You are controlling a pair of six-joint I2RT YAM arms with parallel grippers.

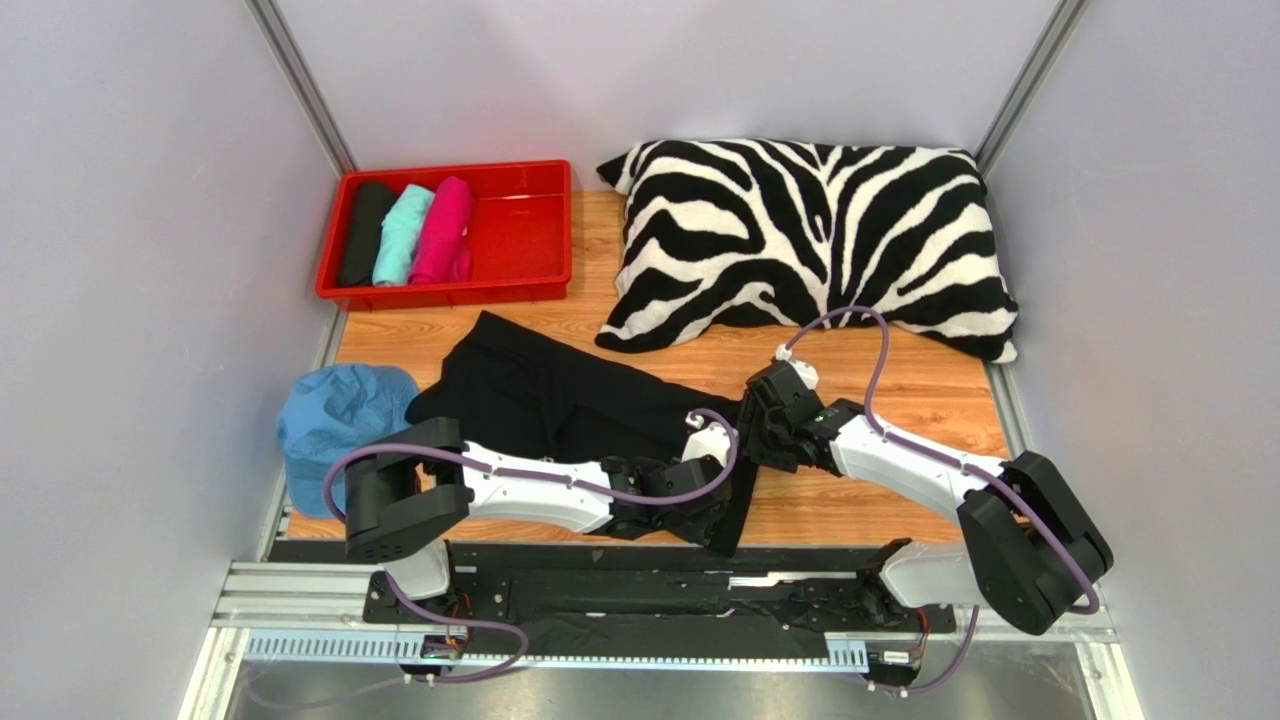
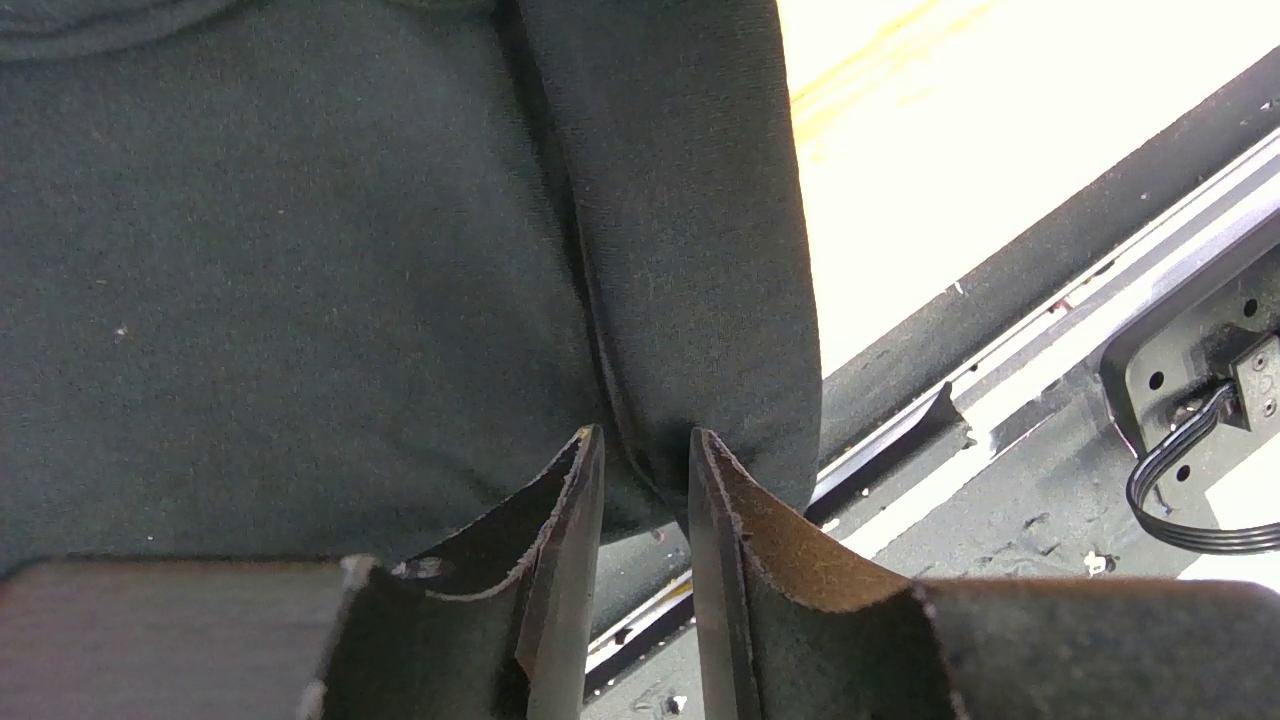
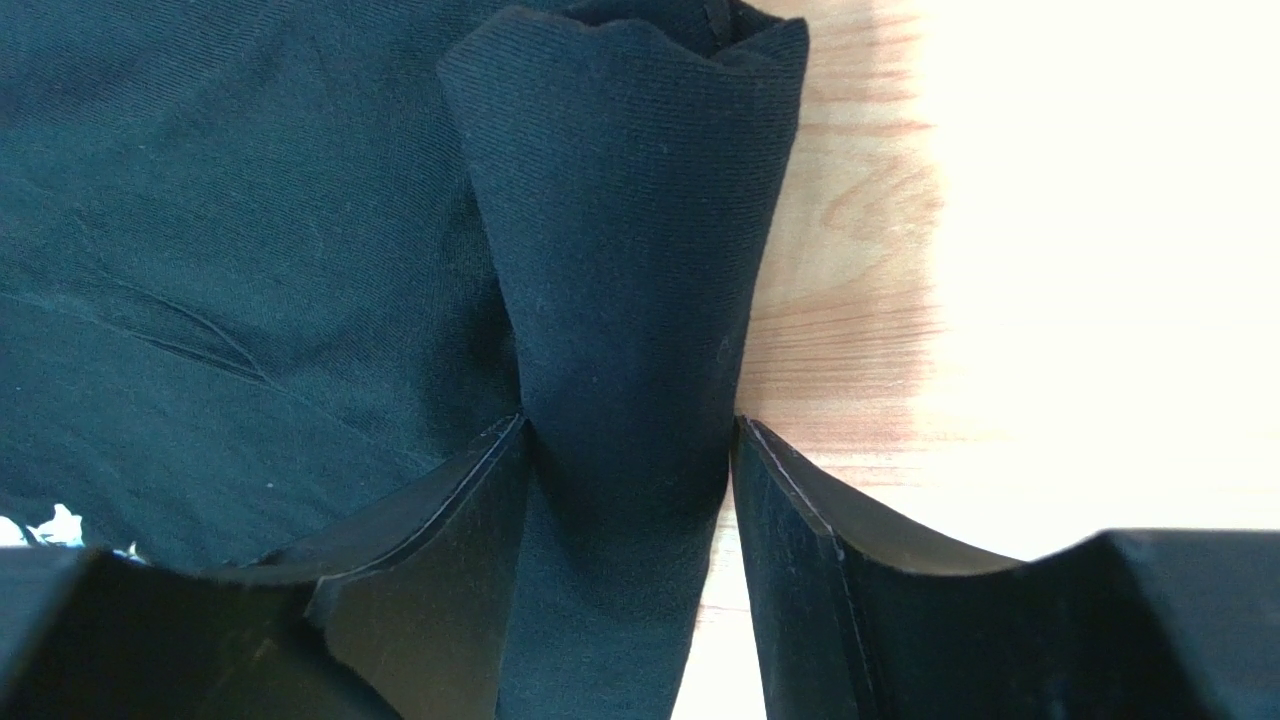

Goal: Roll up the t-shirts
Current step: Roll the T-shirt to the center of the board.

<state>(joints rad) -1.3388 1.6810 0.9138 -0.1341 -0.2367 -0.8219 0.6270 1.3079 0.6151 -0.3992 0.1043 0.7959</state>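
Black cloth sits right between my right jaws. They stand part open around a thick rolled-up bit (image 3: 631, 255) of the big black t-shirt (image 3: 226, 225), and the roll fills the whole gap. A speck of white print (image 3: 38, 528) peeks out low in that wrist view. My left jaws stand a little apart, and the end of the shirt's folded edge (image 2: 676, 270) pokes in at their tips. I cannot tell if they squeeze it or only touch it. Next to the cloth is the wooden surface (image 3: 857, 300). From above, the shirt lies on the near middle of that surface, between my two arms. Most of it looks flat, and only the right edge is curled up, so I think this roll has just begun. A blue heap (image 1: 343, 420) sits just beside the shirt on the left. It may be one more shirt to roll, but I cannot be sure. Far off in the left corner is the red tray (image 1: 451, 288). A black roll (image 1: 364, 233), a teal roll (image 1: 401, 233) and a pink roll (image 1: 445, 228) lie in it side by side, so those three look done. The zebra pillow (image 1: 812, 240) rests at the far right.
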